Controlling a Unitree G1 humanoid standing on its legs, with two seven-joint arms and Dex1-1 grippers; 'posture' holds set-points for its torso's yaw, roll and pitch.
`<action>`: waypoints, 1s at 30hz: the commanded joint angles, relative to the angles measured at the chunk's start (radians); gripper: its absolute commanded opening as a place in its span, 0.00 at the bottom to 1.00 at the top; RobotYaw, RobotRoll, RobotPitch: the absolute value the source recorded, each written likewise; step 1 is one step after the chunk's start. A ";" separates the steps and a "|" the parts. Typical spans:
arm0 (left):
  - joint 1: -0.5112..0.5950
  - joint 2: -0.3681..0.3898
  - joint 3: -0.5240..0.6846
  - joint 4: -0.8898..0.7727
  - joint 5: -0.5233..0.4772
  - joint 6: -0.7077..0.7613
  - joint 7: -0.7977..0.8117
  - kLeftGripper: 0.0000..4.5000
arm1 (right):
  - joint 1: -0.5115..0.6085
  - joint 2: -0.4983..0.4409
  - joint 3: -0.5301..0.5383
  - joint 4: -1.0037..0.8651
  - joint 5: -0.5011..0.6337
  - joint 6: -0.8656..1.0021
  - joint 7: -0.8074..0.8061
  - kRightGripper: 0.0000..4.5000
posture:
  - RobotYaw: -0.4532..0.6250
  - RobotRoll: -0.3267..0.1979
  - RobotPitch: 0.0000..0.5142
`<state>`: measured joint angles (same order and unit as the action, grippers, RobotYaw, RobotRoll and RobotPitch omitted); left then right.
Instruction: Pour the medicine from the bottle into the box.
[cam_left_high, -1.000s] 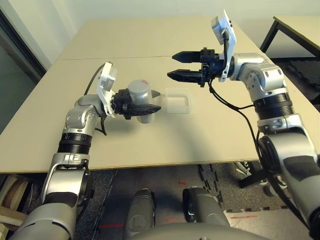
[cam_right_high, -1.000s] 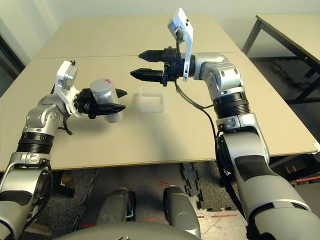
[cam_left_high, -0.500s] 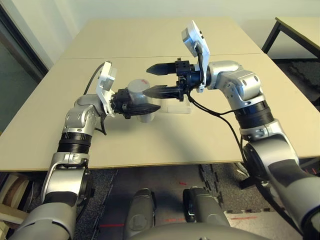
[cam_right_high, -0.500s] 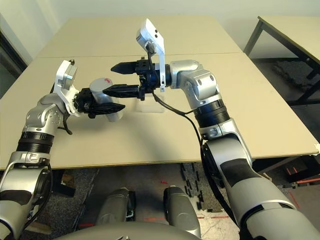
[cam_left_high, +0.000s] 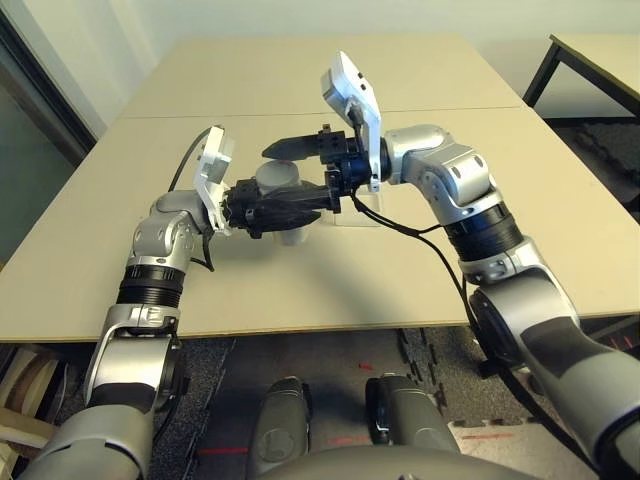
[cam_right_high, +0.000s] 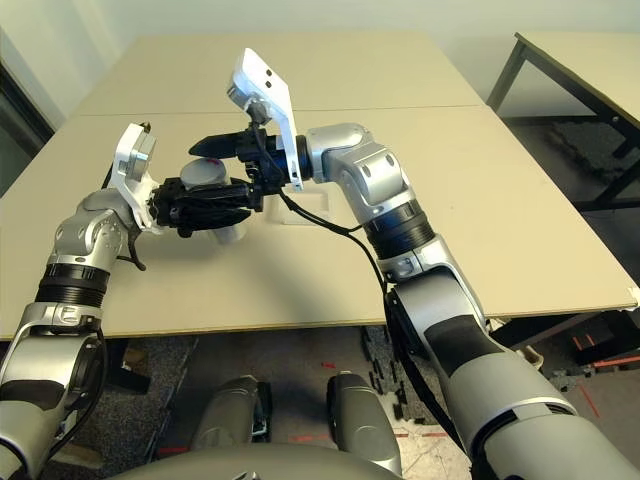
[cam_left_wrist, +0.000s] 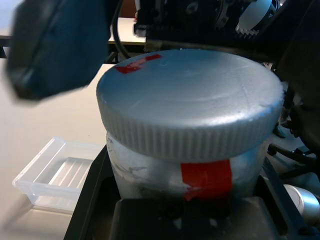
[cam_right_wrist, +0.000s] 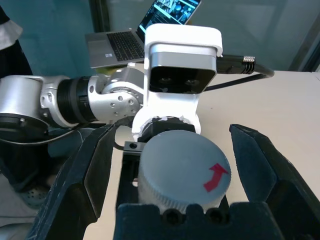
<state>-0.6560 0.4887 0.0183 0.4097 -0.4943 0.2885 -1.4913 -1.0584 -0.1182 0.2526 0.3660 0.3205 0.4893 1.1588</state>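
The bottle (cam_left_wrist: 187, 150), a short cylinder with a ribbed matte grey cap (cam_right_wrist: 182, 167) marked in red, is held above the table (cam_left_high: 420, 80), clamped in the left gripper (cam_left_high: 275, 210). The right gripper (cam_right_wrist: 175, 165) straddles the cap, fingers (cam_right_wrist: 92, 175) spread beside it. The clear plastic box (cam_left_wrist: 60, 172) lies nearby.

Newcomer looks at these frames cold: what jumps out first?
The two grippers meeting mid-table: the left gripper holds the bottle above the table, and the right gripper is open with a finger on either side of the grey cap. The clear box lies on the table just beyond them.
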 joint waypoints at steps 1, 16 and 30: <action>-0.001 0.004 -0.008 -0.018 0.004 0.003 0.001 0.59 | -0.027 0.010 0.006 0.034 -0.020 -0.024 -0.006 1.00 | 0.38 0.62 0.08; -0.002 0.004 -0.008 -0.025 0.002 0.005 0.001 0.59 | -0.056 0.014 -0.028 0.138 -0.039 -0.060 -0.037 1.00 | 0.37 0.62 0.07; -0.013 0.006 -0.014 0.003 0.011 -0.007 -0.006 0.59 | -0.024 -0.080 -0.089 0.043 0.038 0.046 -0.034 1.00 | 0.36 0.62 0.07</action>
<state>-0.6639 0.4903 0.0204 0.4105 -0.4930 0.2927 -1.4741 -1.0838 -0.1723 0.2219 0.4244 0.3460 0.5218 1.1464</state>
